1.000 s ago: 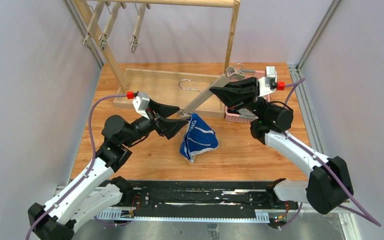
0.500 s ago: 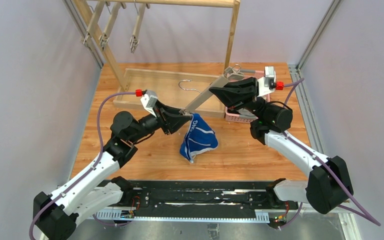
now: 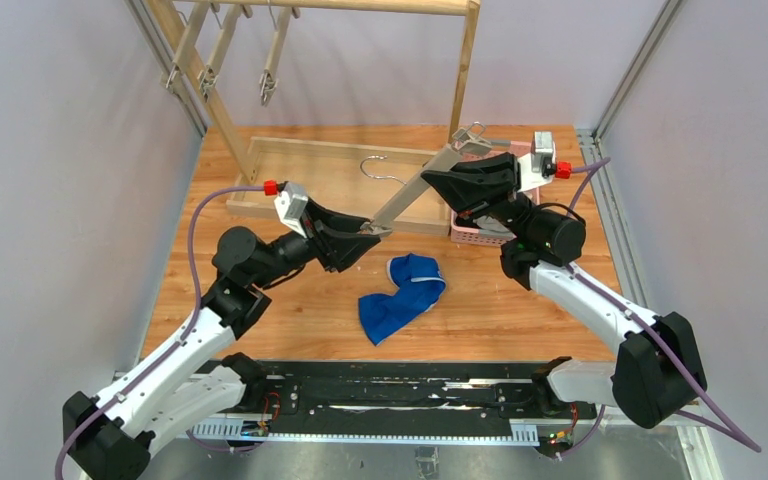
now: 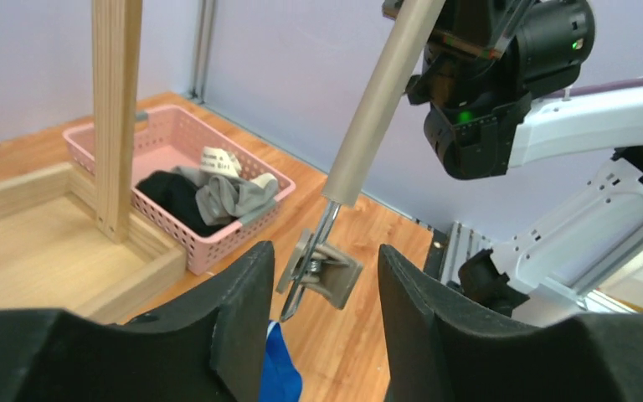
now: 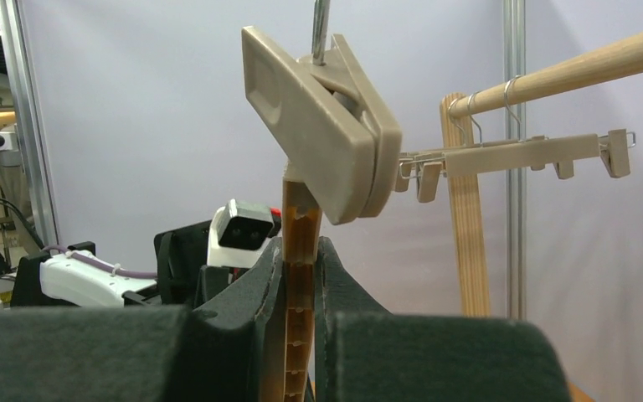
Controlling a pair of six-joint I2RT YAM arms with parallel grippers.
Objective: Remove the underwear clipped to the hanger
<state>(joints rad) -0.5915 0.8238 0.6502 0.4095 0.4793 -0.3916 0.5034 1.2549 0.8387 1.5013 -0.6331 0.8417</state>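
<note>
Three briefs are in view. The bright blue one [image 3: 400,300], soft with a white-edged band, lies crumpled on the wooden counter [image 3: 290,310], free of any clip. The black one [image 4: 172,194] and the grey one [image 4: 234,199] are heaped together in a pink latticed plastic basket [image 4: 243,239]. One beige hanger [image 3: 400,200] – a straight ribbed bar with a wire hook and two clips – slants in the air between the arms. The right tool [image 3: 426,178] is clamped tight on the bar near its upper clip. The left tool [image 3: 365,233] has its fingers apart, one on each side of the lower clip [image 4: 322,272], a flat beige peg on a metal spring; the clip grips no cloth. A shallow wooden tray [image 3: 310,180] sits behind the hanger, with the basket just beside its right end. Further back stands a pale wooden rack [image 3: 465,60], and three more clip hangers [image 3: 217,50] hang from its rail.
</note>
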